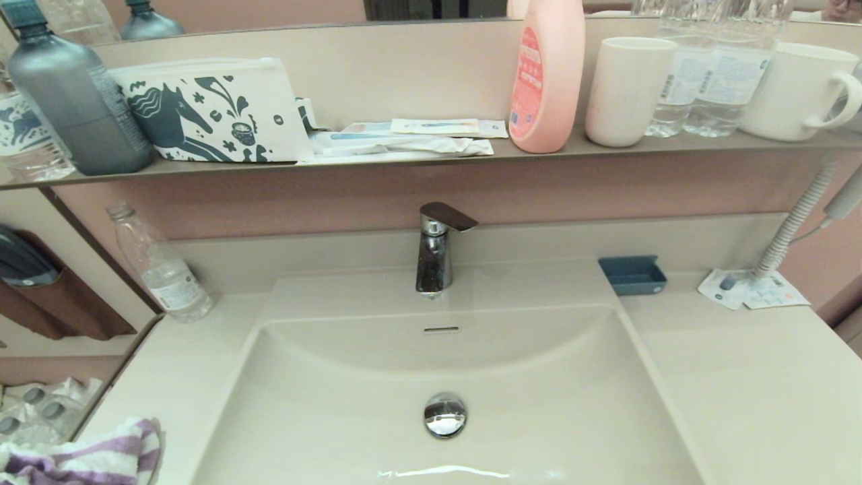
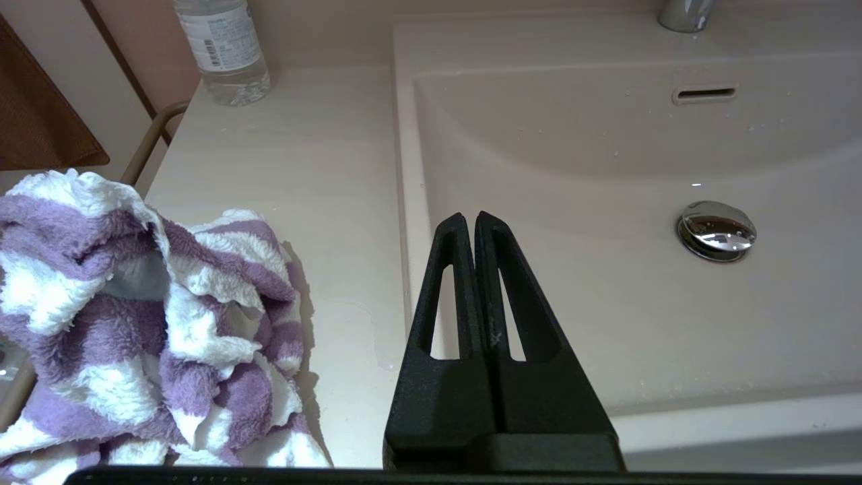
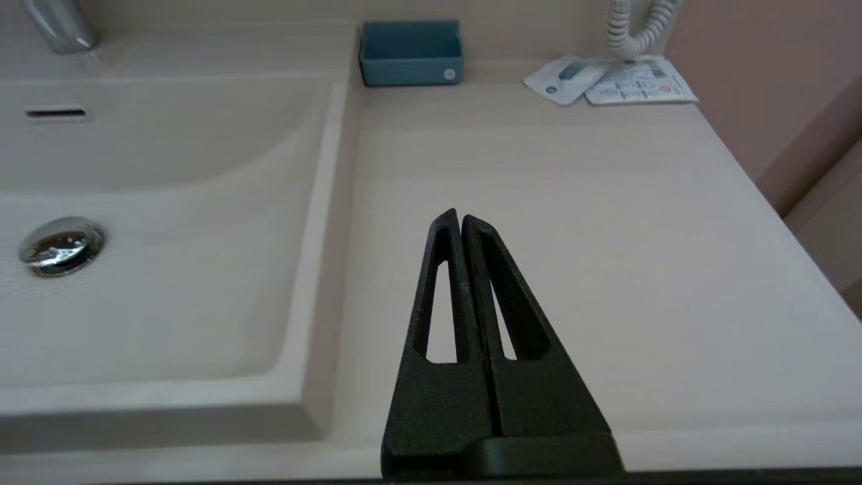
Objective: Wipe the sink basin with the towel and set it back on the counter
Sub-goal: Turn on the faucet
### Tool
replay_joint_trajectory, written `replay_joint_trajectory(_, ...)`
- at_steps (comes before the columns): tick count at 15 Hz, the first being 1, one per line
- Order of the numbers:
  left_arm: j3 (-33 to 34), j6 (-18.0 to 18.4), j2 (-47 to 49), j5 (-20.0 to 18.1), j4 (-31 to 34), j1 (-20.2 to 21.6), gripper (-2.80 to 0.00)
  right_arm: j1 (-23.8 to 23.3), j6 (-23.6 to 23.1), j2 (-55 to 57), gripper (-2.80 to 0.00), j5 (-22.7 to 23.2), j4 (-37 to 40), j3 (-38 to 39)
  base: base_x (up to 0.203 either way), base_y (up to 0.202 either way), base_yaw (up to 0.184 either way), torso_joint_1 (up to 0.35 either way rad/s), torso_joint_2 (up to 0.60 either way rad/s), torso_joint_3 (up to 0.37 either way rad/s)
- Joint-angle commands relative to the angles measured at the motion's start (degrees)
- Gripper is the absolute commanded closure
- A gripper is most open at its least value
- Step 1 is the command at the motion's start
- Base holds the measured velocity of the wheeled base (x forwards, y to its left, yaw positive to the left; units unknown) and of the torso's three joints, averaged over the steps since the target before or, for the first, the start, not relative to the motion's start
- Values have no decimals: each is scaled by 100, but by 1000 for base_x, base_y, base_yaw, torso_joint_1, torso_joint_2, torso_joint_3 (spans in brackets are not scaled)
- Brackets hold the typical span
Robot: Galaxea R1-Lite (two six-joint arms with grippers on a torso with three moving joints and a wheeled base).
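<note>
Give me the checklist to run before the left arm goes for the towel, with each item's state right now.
1. Towel reachable on the counter, lying bunched at the basin's left: ok.
2. Left pincer ready to grasp: not ok, its fingers are shut and empty and must open first.
3. Sink basin free of loose items: ok, only the drain plug shows in it.
4. Water bottle out of the way of the towel: ok, it stands well apart at the back of the counter.
5. Right pincer out of the work area: ok, shut over the counter on the basin's right.
6. Towel dry or wet: cannot tell.
</note>
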Motion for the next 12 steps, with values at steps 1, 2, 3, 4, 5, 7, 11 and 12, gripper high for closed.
replay_joint_trajectory(1,1,0,-2,0,3,0,0,48,2,695,0,49,-21,-296,0,0,0,0,0,0)
replay_joint_trajectory(2,1,0,-2,0,3,0,0,115,1,974,0,100,-28,-431,0,0,0,0,0,0)
replay_joint_trajectory(3,1,0,-2,0,3,0,0,219,2,1366,0,152,-34,-604,0,0,0,0,0,0)
replay_joint_trajectory(4,1,0,-2,0,3,0,0,333,2,1720,0,187,-42,-772,0,0,0,0,0,0)
replay_joint_trajectory(5,1,0,-2,0,3,0,0,478,2,2110,0,209,-66,-942,0,0,0,0,0,0)
replay_joint_trajectory(7,1,0,-2,0,3,0,0,896,2,2927,0,232,-310,-1211,0,0,0,0,0,0)
replay_joint_trajectory(11,1,0,-2,0,3,0,0,1521,78,4271,0,235,-1091,-1343,0,0,0,0,0,0)
replay_joint_trajectory(12,1,0,-2,0,3,0,0,1662,194,4612,0,231,-1381,-1351,0,0,0,0,0,0)
